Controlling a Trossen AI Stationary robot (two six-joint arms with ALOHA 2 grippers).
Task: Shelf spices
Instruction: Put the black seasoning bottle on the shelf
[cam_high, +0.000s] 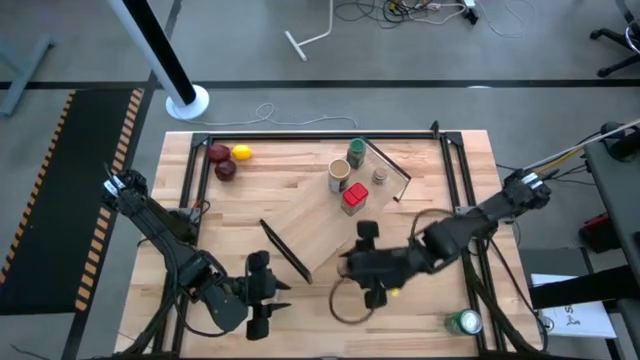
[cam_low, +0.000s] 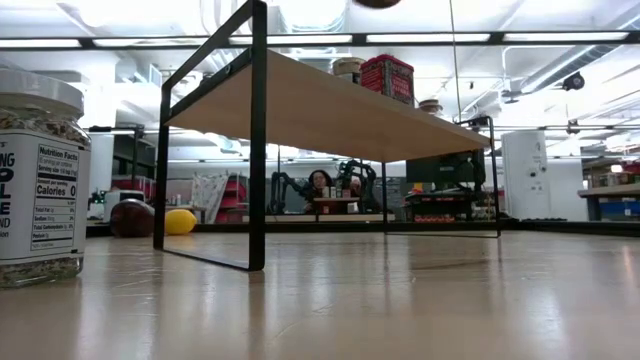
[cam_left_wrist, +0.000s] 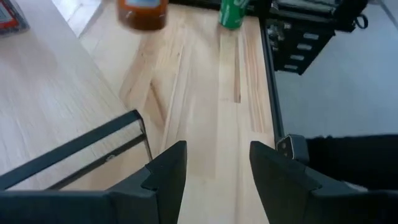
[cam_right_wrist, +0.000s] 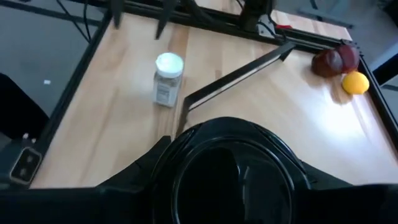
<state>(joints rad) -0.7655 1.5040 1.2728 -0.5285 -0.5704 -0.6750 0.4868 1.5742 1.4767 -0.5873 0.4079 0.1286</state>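
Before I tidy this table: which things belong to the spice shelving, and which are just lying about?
Job: long light-wood shelf; green-lidded dark jar, tan cylinder, red box, tiny grey-capped jar, white-capped jar, black-capped jar in right claw.
Stray: red and yellow fruit; green-and-white can.

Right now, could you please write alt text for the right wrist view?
A round black-capped jar fills the foreground, held in the right end effector. Beyond it, the shelf crosses the table beside a white-capped jar; red and yellow fruit sit farther off.
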